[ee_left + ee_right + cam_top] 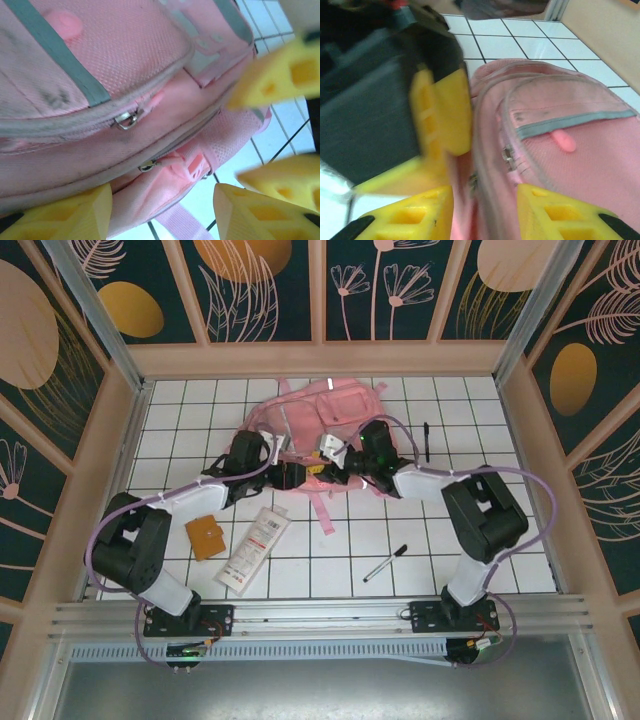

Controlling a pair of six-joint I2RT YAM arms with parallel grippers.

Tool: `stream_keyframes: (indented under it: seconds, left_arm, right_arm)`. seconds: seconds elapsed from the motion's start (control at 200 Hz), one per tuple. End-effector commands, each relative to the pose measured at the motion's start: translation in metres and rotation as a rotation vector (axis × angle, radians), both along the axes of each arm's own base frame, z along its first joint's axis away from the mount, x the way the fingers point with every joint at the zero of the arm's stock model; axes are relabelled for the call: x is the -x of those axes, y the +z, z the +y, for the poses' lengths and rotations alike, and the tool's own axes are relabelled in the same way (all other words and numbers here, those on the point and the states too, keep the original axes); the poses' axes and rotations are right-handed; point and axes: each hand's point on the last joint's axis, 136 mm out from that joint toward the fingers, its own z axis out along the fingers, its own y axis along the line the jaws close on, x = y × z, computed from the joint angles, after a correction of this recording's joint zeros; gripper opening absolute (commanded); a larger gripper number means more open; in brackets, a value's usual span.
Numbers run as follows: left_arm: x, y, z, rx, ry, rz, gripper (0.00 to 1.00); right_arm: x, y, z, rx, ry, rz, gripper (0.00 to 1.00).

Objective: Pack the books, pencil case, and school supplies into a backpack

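Both sets of jaws apart: left gripper and right gripper astride pink backpack.

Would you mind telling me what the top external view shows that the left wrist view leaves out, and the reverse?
The top external view adds the loose items on the tiled table: the white pencil case, the orange-brown square item, a whitish-barrelled pen and a black pen. The left wrist view adds close detail: metal zipper pulls along the bag's seams. Both share the pink backpack, with the left gripper and right gripper at it.
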Motion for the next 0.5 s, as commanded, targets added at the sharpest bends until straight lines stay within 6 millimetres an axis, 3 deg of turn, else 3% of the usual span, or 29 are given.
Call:
stream_keyframes:
  seconds: [0.0, 0.095, 0.115, 0.215, 0.335, 0.495]
  left_arm:
    - [-0.016, 0.021, -0.001, 0.070, 0.069, -0.013, 0.53]
    - [-0.014, 0.017, -0.011, 0.075, 0.084, 0.064, 0.49]
    - [-0.013, 0.018, -0.013, 0.073, 0.088, 0.066, 0.49]
    - [-0.011, 0.029, -0.009, 0.097, 0.158, 0.055, 0.49]
    - [-0.010, 0.034, -0.003, 0.110, 0.205, 0.070, 0.50]
    - [0.001, 0.021, -0.008, 0.108, 0.226, 0.154, 0.47]
  right_arm:
    - [0.006, 0.037, -0.009, -0.088, -0.056, 0.015, 0.37]
    - [0.014, 0.031, -0.018, -0.042, -0.068, 0.002, 0.38]
    - [0.006, 0.026, -0.029, -0.012, -0.090, -0.003, 0.38]
    - [0.004, -0.011, -0.041, 0.202, -0.046, -0.038, 0.38]
    - [-0.008, -0.034, -0.047, 0.350, -0.023, -0.076, 0.39]
    - [-0.039, -0.041, -0.042, 0.394, -0.084, -0.147, 0.40]
